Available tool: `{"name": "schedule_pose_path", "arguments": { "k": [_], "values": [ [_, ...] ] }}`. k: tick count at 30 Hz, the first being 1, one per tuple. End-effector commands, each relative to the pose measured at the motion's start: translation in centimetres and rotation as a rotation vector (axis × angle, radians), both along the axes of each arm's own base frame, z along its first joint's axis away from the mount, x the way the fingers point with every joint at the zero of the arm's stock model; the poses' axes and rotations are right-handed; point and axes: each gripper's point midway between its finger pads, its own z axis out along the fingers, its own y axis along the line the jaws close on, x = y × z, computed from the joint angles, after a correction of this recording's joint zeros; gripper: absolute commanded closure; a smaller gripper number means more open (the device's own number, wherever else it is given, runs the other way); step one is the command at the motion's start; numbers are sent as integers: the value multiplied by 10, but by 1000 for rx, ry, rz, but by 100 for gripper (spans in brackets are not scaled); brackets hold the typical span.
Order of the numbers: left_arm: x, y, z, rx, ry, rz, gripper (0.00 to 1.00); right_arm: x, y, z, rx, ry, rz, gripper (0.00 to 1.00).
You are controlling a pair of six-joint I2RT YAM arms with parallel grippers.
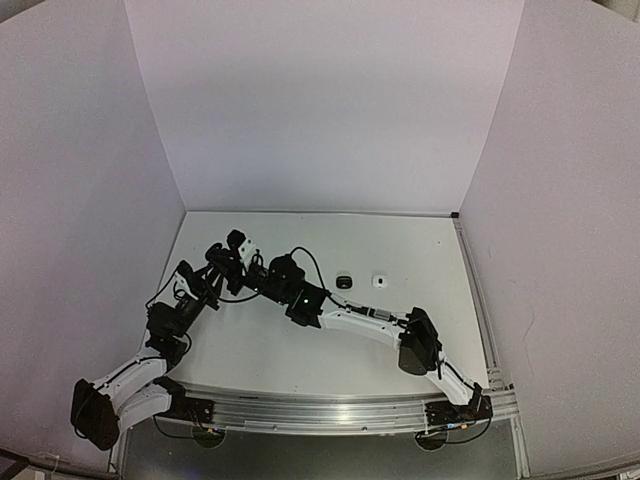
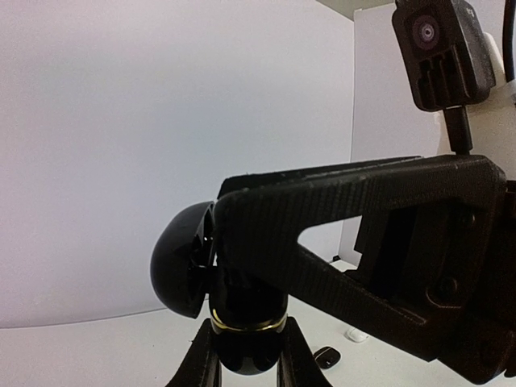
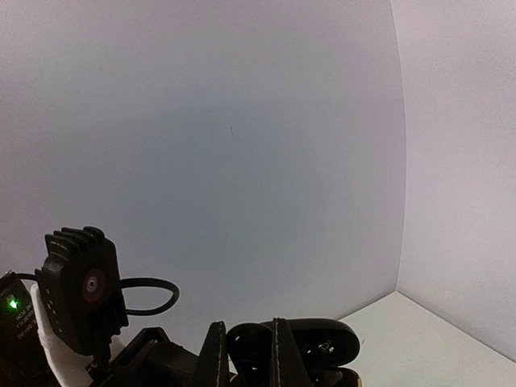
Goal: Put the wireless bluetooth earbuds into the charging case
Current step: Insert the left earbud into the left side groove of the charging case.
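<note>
My left claw (image 2: 246, 363) clamped shut on black charging case (image 2: 179, 266) | my right claw (image 3: 246, 359) pinched closed at case, contents unclear | small black piece (image 1: 344, 281), small white piece (image 1: 380, 282) on table (image 1: 420, 330), right of case

Colour notes: black gear on a white bench.

Charging case (image 2: 179, 270) is gloss black with a thin gold band round its lower half. Right gripper (image 3: 248, 353) is matt black; its fingers (image 2: 363, 210) carry a fine cross-hatched grain. Arms (image 1: 360, 325) have black joints and white links. Wrist camera (image 3: 81, 282), left of the case, is black with a ribbed top; a green light (image 3: 12, 303) sits further left of the case. Table (image 1: 420, 250) is white and the walls (image 1: 320, 100) are plain pale lilac-white. On the table right of the case: a small black piece (image 1: 344, 281), then a small white piece (image 1: 380, 281).
</note>
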Motion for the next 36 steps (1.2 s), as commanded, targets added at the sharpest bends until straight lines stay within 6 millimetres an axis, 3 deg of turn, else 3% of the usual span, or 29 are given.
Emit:
{"name": "schedule_pose_path", "arguments": {
  "k": [1, 11, 19, 23, 31, 36],
  "values": [
    [-13, 3, 42, -65, -119, -17, 100, 6, 5, -14, 18, 41, 7, 100],
    [-12, 4, 43, -59, -123, -7, 100, 4, 10, -25, 41, 97, 33, 100],
    [-13, 5, 46, -67, -131, -3, 100, 8, 1, -37, -12, 71, -21, 100],
    [-13, 4, 46, -65, -131, -8, 100, 14, -5, -34, -13, 50, -49, 100],
    [-12, 2, 45, -60, -119, -19, 100, 22, -11, 0, 59, 24, -33, 100],
    [-12, 2, 46, -59, -125, -20, 100, 24, -10, -11, 41, 39, -36, 100]
  ]
}}
